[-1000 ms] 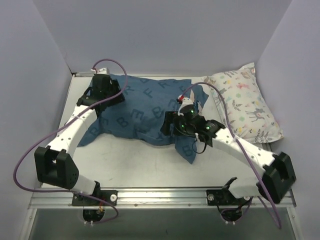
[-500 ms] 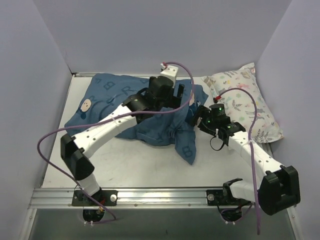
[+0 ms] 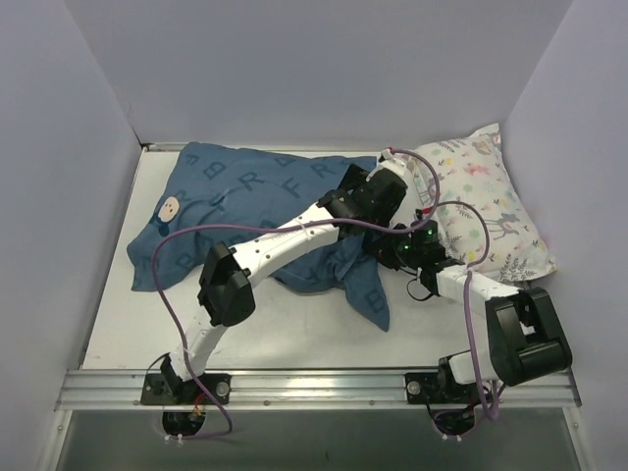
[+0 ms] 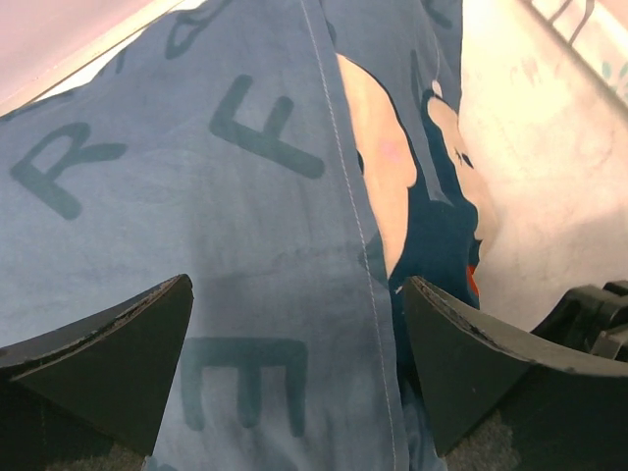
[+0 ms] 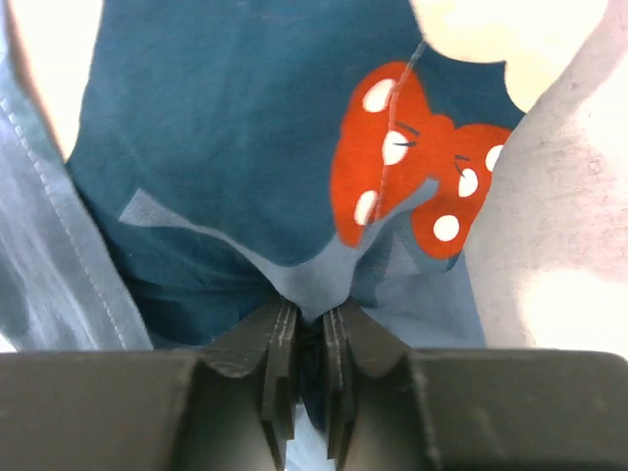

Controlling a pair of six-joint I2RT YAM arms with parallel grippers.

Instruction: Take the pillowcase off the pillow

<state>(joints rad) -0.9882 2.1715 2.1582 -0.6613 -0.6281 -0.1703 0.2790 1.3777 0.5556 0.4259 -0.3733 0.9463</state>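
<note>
The dark-blue lettered pillowcase (image 3: 245,211) lies bulging across the table, with its cream face patch (image 3: 171,207) at the left. The pillow is hidden inside it. My left gripper (image 3: 375,203) reaches over to the case's right end. In the left wrist view it (image 4: 299,343) hangs open just above the lettered fabric (image 4: 245,226), with nothing between its fingers. My right gripper (image 3: 392,247) sits low at the same end. In the right wrist view it (image 5: 309,329) is shut on a pinched fold of the pillowcase (image 5: 226,128), below a red dotted bow print (image 5: 412,167).
A smaller white pillow with a floral and deer print (image 3: 481,201) lies at the back right, close beside both grippers. Grey walls enclose the table on three sides. A metal rail (image 3: 314,385) runs along the near edge.
My left arm swung from the far-left corner across the case to its right end and opened wide. My right gripper shifted right and closed on a fold of the fabric.
</note>
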